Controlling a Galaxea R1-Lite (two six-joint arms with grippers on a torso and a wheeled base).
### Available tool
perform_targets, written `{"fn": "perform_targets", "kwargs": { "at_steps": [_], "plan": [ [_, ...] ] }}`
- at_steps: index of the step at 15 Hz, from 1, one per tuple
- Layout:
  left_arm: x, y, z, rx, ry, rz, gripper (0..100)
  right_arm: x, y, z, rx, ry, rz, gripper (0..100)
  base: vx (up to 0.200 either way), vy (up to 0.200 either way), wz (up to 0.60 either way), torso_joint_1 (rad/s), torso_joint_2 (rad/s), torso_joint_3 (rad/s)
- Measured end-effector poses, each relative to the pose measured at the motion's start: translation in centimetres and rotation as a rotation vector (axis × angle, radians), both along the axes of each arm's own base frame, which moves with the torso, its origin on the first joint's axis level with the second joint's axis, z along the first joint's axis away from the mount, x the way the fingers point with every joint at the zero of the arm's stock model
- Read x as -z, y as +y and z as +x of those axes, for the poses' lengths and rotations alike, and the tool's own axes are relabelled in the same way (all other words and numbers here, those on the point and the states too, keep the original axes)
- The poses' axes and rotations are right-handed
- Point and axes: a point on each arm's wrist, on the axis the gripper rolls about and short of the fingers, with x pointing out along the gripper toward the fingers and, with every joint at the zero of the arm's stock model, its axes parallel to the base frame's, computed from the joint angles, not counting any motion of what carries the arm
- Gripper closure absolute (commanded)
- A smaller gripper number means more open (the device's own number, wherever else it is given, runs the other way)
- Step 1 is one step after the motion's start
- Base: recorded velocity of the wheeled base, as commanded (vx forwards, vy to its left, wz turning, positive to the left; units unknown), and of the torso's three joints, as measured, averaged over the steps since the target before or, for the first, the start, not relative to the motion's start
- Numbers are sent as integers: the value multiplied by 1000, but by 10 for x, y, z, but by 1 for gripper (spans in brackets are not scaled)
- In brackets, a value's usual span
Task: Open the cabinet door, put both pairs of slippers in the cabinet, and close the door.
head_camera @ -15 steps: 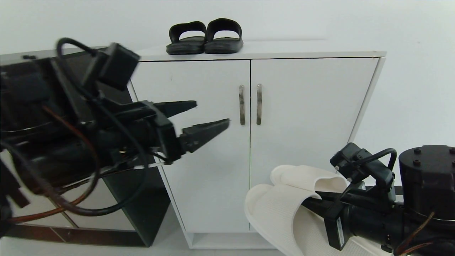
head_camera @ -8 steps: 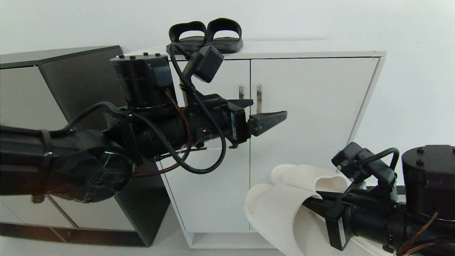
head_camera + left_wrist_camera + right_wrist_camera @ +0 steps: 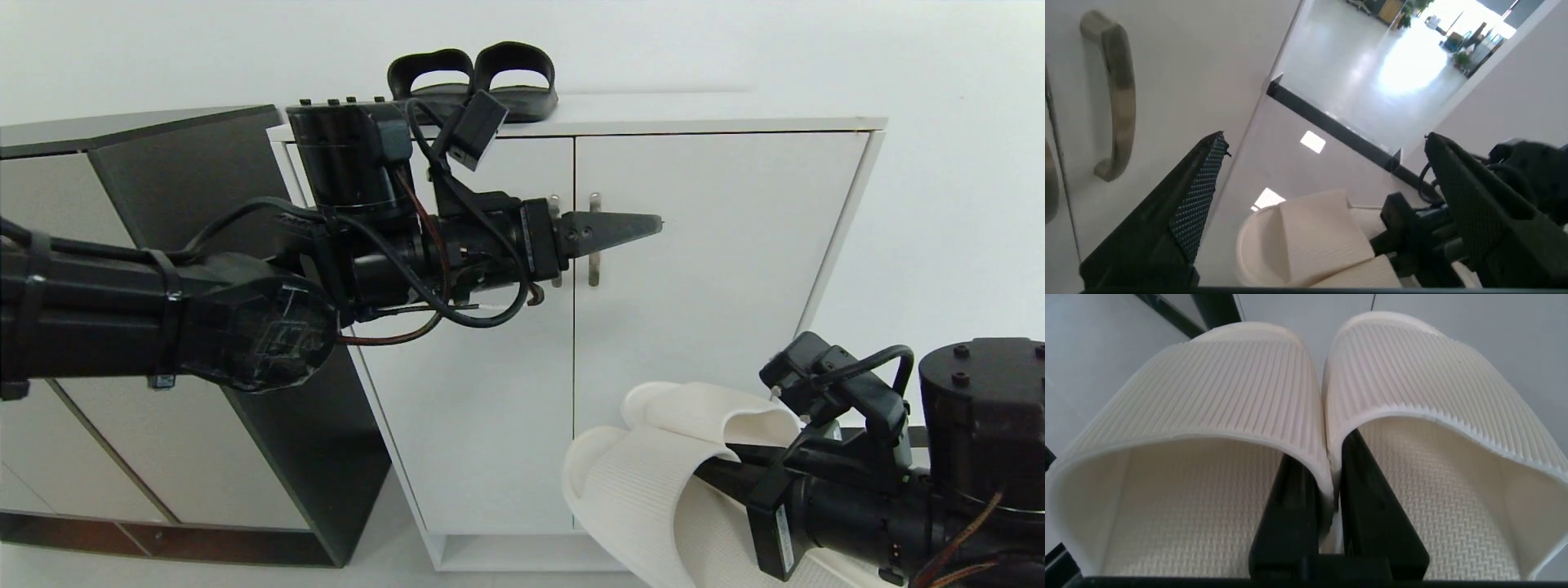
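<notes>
Your left tool (image 3: 645, 224), jaws wide and empty, has swung across to the handles (image 3: 595, 241) of the shut cabinet (image 3: 702, 245), so opening is next; your right tool (image 3: 1333, 490) pinches the white slippers (image 3: 645, 482) low in front, and the black slippers (image 3: 473, 77) sit on top.

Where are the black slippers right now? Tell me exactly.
In the head view the black slippers sit side by side on top of the white cabinet, toward its left end, above the closed left door.

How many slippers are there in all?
4: two black slippers side by side on top of the white cabinet, two white slippers pinched together in the right gripper. The shut cabinet could hide more.
</notes>
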Motion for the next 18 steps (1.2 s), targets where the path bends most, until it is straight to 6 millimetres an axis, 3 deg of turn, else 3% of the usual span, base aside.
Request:
{"fn": "perform_targets", "kwargs": {
  "at_steps": [7,18],
  "plan": [
    [4,3,10,-104,-48,81,0,2,1,1,0,6,-8,100,0,0,0,0,0,0],
    [21,-10,50,-191,-62,102,0,6,0,0,-5,5,-29,100,0,0,0,0,0,0]
  ]
}}
